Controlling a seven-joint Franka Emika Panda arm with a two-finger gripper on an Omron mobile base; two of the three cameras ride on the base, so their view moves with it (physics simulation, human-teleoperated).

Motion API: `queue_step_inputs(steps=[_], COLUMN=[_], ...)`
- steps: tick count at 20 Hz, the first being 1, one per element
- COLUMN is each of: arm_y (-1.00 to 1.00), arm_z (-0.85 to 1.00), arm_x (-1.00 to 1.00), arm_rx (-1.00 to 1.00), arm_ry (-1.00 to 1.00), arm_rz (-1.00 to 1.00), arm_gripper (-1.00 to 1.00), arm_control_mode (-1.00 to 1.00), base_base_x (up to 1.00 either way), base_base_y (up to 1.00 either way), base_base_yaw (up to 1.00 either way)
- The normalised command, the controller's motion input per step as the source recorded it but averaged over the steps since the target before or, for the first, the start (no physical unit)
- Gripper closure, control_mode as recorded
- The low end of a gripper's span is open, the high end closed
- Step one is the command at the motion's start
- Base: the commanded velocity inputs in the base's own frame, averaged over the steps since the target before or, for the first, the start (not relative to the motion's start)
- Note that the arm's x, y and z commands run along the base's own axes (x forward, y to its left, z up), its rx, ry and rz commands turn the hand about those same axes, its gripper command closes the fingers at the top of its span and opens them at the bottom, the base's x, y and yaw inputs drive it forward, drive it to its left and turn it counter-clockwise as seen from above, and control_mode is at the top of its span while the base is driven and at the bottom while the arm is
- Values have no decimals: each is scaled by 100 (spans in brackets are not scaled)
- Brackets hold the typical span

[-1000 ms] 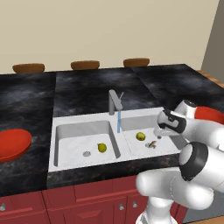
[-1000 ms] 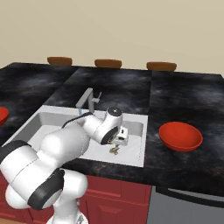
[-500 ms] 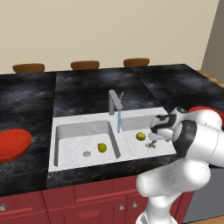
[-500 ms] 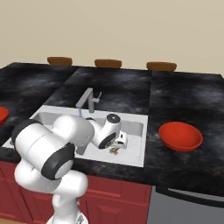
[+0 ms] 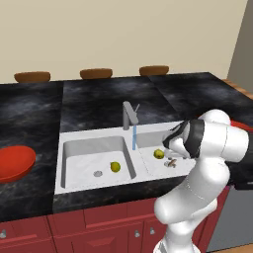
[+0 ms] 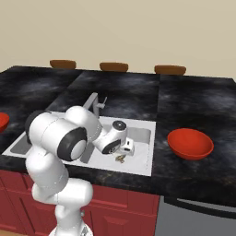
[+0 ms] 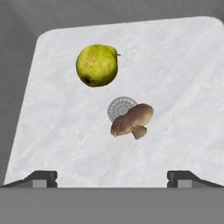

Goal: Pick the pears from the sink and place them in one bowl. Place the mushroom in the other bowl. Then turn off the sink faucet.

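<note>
Two pears, one mushroom, all yet to be lifted from the sink (image 5: pixel 69 170).

Gripper (image 7: pixel 112 177) is held spread and empty above the right basin; pear (image 7: pixel 96 65) lies just past the mushroom (image 7: pixel 132 120), which overlaps the drain (image 7: pixel 119 108); a centred descent is advised, so the mushroom is not nudged; second pear (image 5: pixel 115 167) sits in the left basin; faucet (image 5: pixel 129 115) runs; bowls (image 6: pixel 190 143) (image 5: pixel 15 163) flank the sink.
</note>
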Motion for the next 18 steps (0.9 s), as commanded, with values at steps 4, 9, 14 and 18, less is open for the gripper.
queue_step_inputs(steps=[4, 9, 14, 18], arm_y=[-3, -15, -3, 0], arm_z=[-12, -24, -23, -27], arm_x=[48, 22, 11, 13], arm_rx=[0, 0, 0, 0], arm_ry=[4, 3, 2, 1], arm_rz=[-7, -5, -5, -4], arm_gripper=[-100, -100, -100, -100], arm_control_mode=[-100, -100, -100, -100], base_base_x=[0, 0, 0, 0], base_base_y=[0, 0, 0, 0], base_base_yaw=[0, 0, 0, 0])
